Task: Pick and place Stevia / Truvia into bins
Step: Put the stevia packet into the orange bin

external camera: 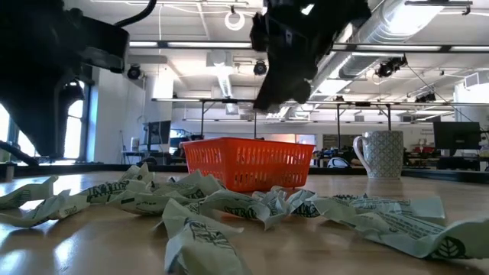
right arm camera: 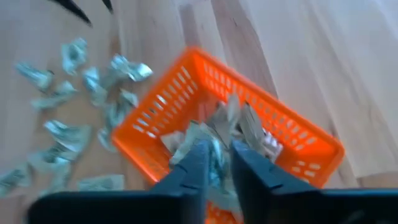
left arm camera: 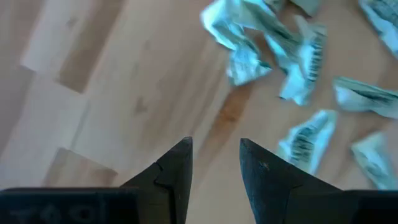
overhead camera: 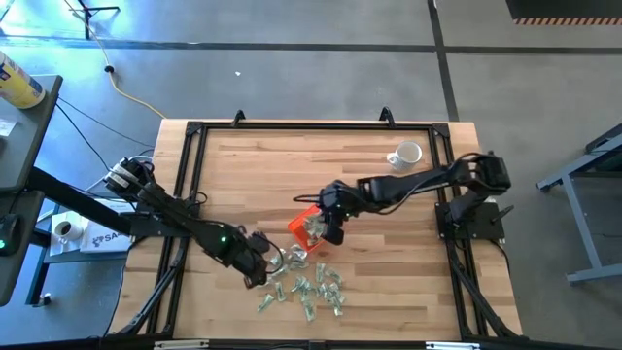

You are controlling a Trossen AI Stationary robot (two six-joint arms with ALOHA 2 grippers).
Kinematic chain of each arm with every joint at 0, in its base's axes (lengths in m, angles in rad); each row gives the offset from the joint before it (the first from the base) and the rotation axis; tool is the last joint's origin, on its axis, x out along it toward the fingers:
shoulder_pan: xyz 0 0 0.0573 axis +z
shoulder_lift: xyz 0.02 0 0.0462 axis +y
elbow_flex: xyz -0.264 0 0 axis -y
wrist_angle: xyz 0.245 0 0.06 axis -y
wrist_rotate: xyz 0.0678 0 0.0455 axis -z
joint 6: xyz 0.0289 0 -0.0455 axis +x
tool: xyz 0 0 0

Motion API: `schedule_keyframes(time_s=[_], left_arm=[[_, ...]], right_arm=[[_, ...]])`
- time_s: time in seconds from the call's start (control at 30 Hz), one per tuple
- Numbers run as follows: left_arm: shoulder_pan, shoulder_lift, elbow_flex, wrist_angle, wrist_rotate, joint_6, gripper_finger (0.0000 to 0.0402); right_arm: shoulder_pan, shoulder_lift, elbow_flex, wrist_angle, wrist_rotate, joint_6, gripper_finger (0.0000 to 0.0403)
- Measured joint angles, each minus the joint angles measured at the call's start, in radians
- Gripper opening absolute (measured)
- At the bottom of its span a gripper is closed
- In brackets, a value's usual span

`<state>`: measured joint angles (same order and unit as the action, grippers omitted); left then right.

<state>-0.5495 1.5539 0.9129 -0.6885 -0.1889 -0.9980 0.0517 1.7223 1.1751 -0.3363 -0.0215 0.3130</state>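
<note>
Where the wooden counter (overhead camera: pixel 253 165) carries its stock, the items stand as follows.

Orange tray (overhead camera: pixel 302 223): near the counter's middle, shallow, slotted walls; several sachets already lie inside it (right arm camera: pixel 217 127).

Sachets (overhead camera: pixel 309 287): many pale green and white packets, crumpled, scattered loose on the counter on the near side of the tray; some lie just beside the tray's near wall.

Right hand (right arm camera: pixel 216 163): above the tray, pointing down into it; fingers (right arm camera: pixel 193 171) only narrowly parted. Whether anything sits between them, cannot tell; sachets show directly beyond the tips.

Left hand (left arm camera: pixel 214 165): low over bare wood at the left edge of the loose pile; fingers (left arm camera: pixel 177 171) apart with a clear gap, holding nothing. Nearest sachets lie just ahead of the tips, not touching.

White mug (overhead camera: pixel 406 155): upright, far right of the counter, well apart from the tray.
</note>
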Motion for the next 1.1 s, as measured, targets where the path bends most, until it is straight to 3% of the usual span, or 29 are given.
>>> schedule_keyframes(time_s=[0.17,0.27,0.37,0.47,0.67,1.1], left_arm=[[0.0,0.0,0.0,-0.002,-0.016,-0.006,0.0166],[-0.001,0.0,0.0,0.022,0.054,0.011,0.0166],[-0.025,-0.003,0.0,0.086,0.152,0.091,0.0166],[-0.084,-0.005,0.001,0.156,0.151,0.164,0.0166],[-0.153,0.028,0.001,0.238,-0.028,0.249,0.0166],[-0.11,0.177,0.006,0.251,0.003,0.234,0.0166]], right_arm=[[-0.001,0.009,0.0,0.009,0.012,0.027,0.0193],[-0.001,0.002,0.0,-0.013,0.013,0.02,0.0259],[0.021,-0.028,0.001,-0.053,0.033,-0.045,0.0299],[0.054,-0.06,0.001,-0.121,0.083,-0.126,0.0312],[0.079,-0.079,0.002,-0.249,0.152,-0.202,0.0314],[0.08,-0.079,-0.011,-0.24,0.2,-0.224,0.0314]])
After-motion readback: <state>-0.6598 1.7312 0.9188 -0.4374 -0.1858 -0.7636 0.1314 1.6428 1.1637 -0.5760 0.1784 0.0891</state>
